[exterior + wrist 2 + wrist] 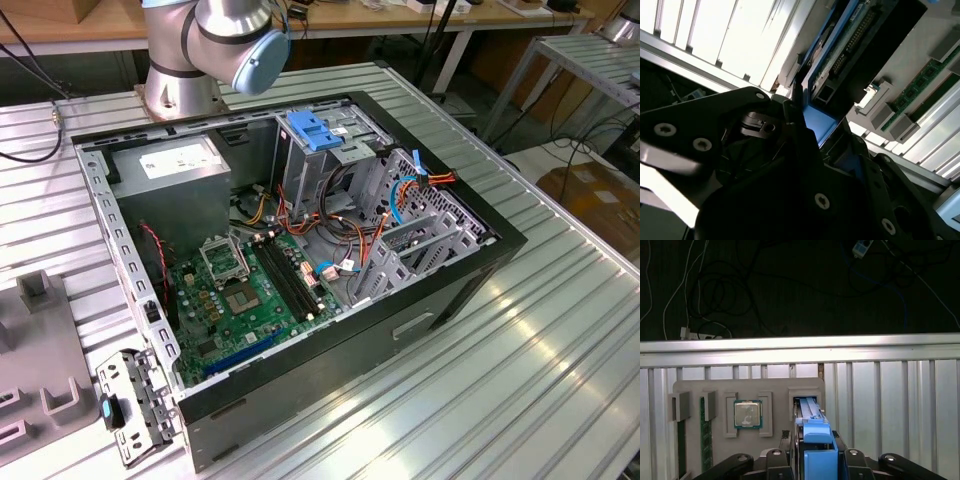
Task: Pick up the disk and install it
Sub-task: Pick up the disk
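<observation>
The disk (818, 432), a dark drive in a bright blue carrier, stands on edge in a slot of the grey fixture tray (775, 387). My gripper (816, 447) is shut on the carrier's near end, with a dark finger on each side. In the second wrist view the disk (840, 55) shows its connector edge, and the blue carrier sits between the fingers (795, 112). The open computer case (300, 250) lies on the ribbed metal table (520, 330), with my arm's base (180, 80) behind it.
The tray also holds a processor (747, 414) and memory sticks (703, 440). Beyond the table's edge rail (800, 350), cables lie on a dark floor. Inside the case are a drive cage with a light blue latch (315, 130) and a motherboard (250, 290). A loose metal bracket (135, 405) lies beside the case.
</observation>
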